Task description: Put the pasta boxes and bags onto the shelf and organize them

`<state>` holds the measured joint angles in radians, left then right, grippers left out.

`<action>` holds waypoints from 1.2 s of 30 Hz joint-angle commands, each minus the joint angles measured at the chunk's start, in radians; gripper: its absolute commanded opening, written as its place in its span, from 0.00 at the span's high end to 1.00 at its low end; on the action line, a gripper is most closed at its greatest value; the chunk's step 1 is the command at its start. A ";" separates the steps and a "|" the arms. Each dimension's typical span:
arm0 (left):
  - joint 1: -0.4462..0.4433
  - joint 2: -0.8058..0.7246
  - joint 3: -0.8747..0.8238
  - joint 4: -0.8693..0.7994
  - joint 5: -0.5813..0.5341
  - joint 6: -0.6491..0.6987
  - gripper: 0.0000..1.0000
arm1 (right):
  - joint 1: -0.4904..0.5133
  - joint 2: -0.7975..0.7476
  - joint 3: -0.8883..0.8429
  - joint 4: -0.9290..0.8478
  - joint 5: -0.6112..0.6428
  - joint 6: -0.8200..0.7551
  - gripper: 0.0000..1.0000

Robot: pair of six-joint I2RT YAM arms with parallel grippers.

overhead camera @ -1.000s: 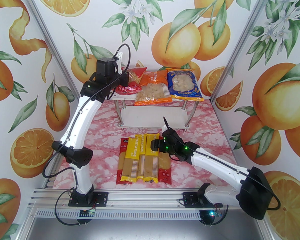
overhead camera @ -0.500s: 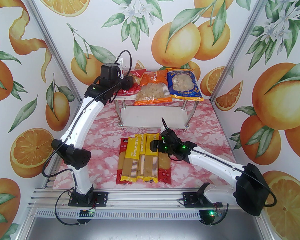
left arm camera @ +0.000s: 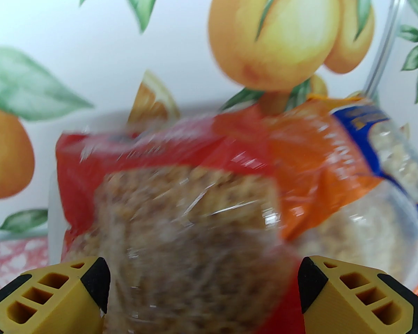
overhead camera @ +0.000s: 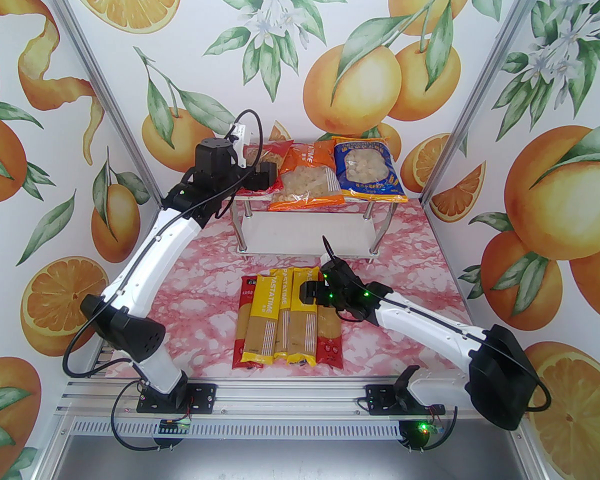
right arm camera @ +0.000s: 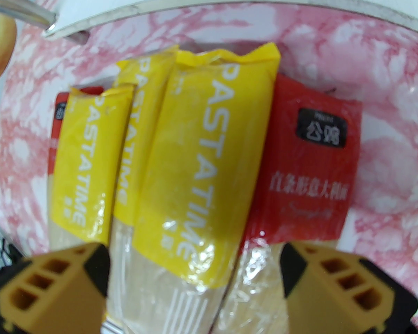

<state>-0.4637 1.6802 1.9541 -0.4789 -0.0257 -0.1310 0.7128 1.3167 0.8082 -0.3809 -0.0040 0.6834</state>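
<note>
The left gripper, on its outstretched arm, has its fingers spread wide and faces the red clear-windowed pillow bag on the top board of the white two-tier chrome-legged shelf, beside one orange bag and one blue bag. The right gripper, equally wide, hangs over five long spaghetti packs, three yellow and two red, in front of the shelf on the pink marbled tabletop. Orange-print walls surround the scene.

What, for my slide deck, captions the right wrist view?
Open right gripper above yellow spaghetti packs and a red pack.
</note>
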 commanded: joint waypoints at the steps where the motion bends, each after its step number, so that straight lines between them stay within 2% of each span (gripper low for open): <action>1: -0.037 -0.087 -0.021 0.227 0.000 0.069 0.09 | -0.004 0.014 0.021 0.028 -0.017 0.013 0.14; 4: -0.050 -0.082 -0.007 0.296 -0.020 0.107 0.19 | -0.003 0.014 0.021 0.027 -0.016 0.013 0.14; 6: -0.051 -0.038 0.056 0.267 -0.038 0.123 0.40 | -0.003 0.012 0.024 0.025 -0.016 0.015 0.14; 8: -0.050 0.027 0.148 0.204 -0.037 0.140 0.54 | -0.004 0.010 0.026 0.024 -0.015 0.015 0.15; 9: -0.050 0.067 0.201 0.166 -0.034 0.149 0.66 | -0.003 0.009 0.028 0.020 -0.013 0.015 0.15; 11: -0.050 0.141 0.291 0.106 -0.035 0.151 0.96 | -0.004 0.008 0.031 0.016 -0.010 0.013 0.15; 12: -0.051 0.178 0.336 0.083 -0.033 0.163 1.00 | -0.003 0.008 0.032 0.013 -0.010 0.012 0.15; 21: -0.047 0.422 0.608 -0.034 -0.039 0.228 1.00 | -0.004 -0.003 0.038 0.001 0.006 0.004 0.15; 27: -0.037 0.462 0.609 -0.059 -0.051 0.236 1.00 | -0.007 0.005 0.036 0.000 0.010 0.002 0.15; 36: 0.007 0.501 0.609 -0.121 -0.174 0.206 1.00 | -0.012 0.015 0.036 0.006 0.007 0.002 0.15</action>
<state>-0.4805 2.1555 2.5359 -0.5571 -0.1390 0.0841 0.7116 1.3167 0.8211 -0.3702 -0.0074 0.6868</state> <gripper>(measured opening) 0.044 0.852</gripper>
